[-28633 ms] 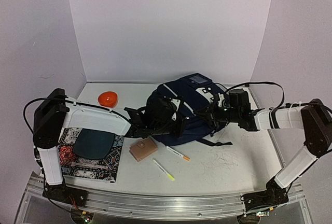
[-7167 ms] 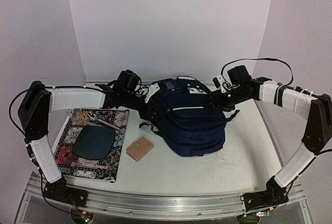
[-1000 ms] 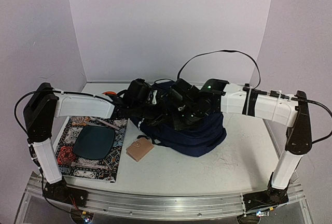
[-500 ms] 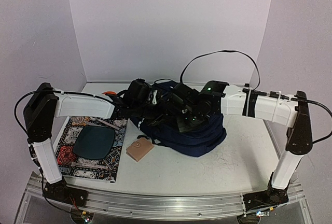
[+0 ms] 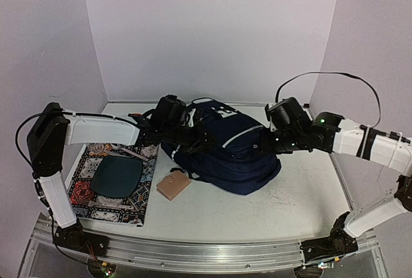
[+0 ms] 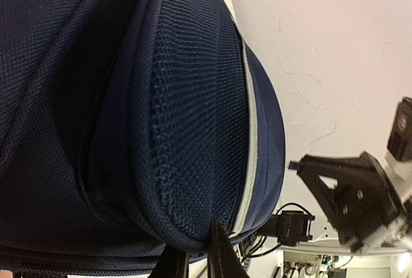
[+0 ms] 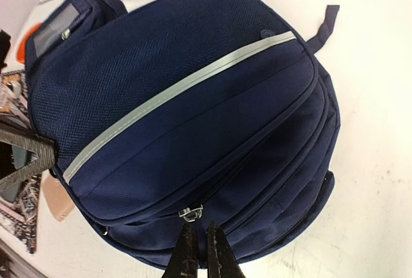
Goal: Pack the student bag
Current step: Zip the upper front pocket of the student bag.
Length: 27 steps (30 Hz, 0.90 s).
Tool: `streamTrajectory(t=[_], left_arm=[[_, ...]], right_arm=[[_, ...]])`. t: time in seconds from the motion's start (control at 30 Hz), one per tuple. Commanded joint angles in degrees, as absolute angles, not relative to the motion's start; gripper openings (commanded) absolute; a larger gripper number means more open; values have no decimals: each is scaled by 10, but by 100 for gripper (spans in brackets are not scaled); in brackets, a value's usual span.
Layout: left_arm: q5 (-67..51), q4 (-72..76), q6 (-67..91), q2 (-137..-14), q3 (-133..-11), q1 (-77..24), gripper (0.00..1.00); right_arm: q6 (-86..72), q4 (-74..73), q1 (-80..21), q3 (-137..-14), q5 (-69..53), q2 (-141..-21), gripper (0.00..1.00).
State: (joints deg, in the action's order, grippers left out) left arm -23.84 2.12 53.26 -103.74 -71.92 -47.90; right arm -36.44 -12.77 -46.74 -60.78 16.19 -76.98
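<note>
Left gripper [image 6: 196, 244] and right gripper [image 7: 196, 239] flank one bag [image 5: 238, 157].

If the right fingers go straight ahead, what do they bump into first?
Probably the metal zipper ring on the student bag, just ahead of the right fingers; depth is unclear.

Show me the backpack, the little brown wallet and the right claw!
backpack [image 5: 233, 162]: top view, its navy front panel.
brown wallet [image 5: 172, 186]: top view, its middle.
right claw [image 7: 199, 228]: right wrist view, between its fingertips.
</note>
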Motion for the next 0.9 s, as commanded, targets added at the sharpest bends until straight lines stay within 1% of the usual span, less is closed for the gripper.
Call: streamTrajectory(t=[0.0, 0.13, 0.3, 0.4, 0.5, 0.53, 0.7, 0.73, 0.83, 0.87], left_arm=[[-208, -68, 450, -1007, -733, -405, 0], [-231, -126, 379, -1046, -780, -376, 0], [-217, -230, 264, -1129, -905, -366, 0], [-177, -260, 223, -1166, -961, -360, 0], [-161, -262, 219, -1173, -991, -349, 2], [-157, -262, 220, -1173, -999, -346, 3], [-143, -261, 258, -1158, -1013, -339, 18], [-143, -261, 276, -1150, -1006, -339, 22], [-136, -253, 343, -1107, -963, -339, 40], [-137, -241, 367, -1090, -939, -340, 42]], right_arm=[[-297, -169, -383, -548, 208, -679, 0], [-273, -158, -376, -544, 175, -650, 0], [-268, -82, -383, -503, 41, -633, 0], [-290, -26, -410, -487, 4, -639, 0], [-311, 30, -450, -497, -19, -672, 0], [-317, 45, -461, -504, -21, -689, 0], [-346, 126, -502, -554, -6, -783, 0], [-347, 133, -506, -570, -2, -800, 0], [-345, 150, -510, -608, 22, -841, 0], [-344, 153, -510, -618, 25, -851, 0]])
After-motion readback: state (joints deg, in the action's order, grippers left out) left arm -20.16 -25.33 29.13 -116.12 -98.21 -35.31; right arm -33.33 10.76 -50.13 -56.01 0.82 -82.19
